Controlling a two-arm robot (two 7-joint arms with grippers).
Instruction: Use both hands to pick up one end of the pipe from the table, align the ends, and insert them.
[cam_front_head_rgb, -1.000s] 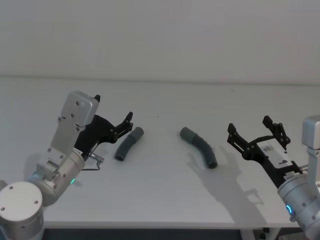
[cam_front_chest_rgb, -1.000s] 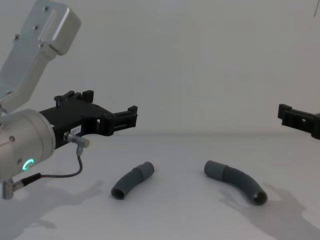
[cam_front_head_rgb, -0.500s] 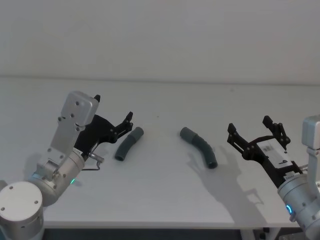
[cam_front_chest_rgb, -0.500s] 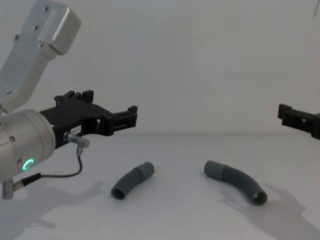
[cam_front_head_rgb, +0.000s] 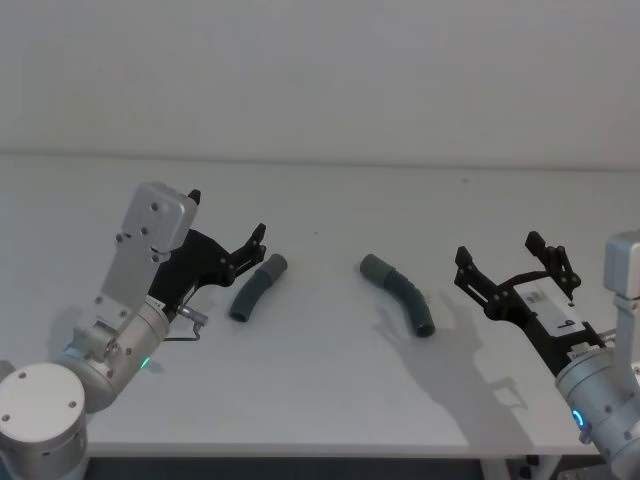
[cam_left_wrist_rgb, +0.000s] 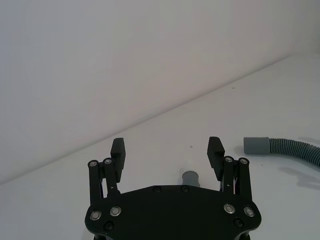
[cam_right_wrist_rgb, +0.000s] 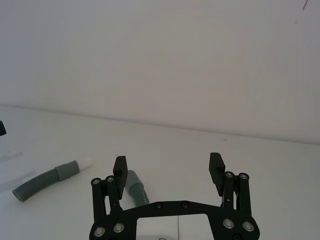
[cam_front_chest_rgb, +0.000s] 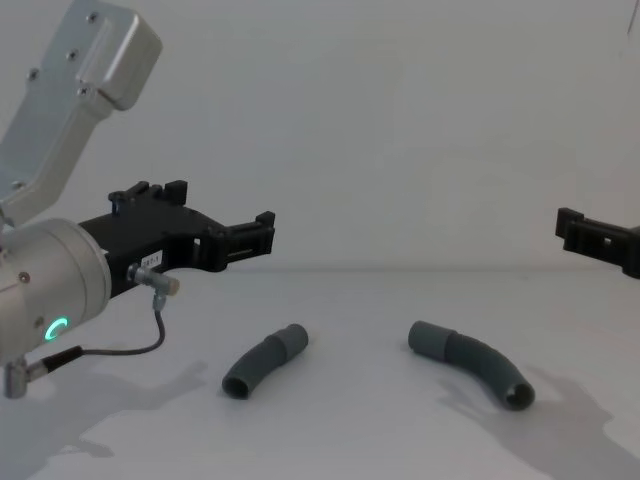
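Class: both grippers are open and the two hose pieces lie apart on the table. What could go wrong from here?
1. The curved shorter piece and longer piece lie loose on the table; an off-centre pinch might roll them, leaving the collars misaligned.
2. If the left gripper or right gripper closes on a collar, little may stay free to insert.

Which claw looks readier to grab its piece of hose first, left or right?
Left, likely. The left gripper is open, right beside the shorter piece; the right gripper, also open, hangs farther from the longer piece.
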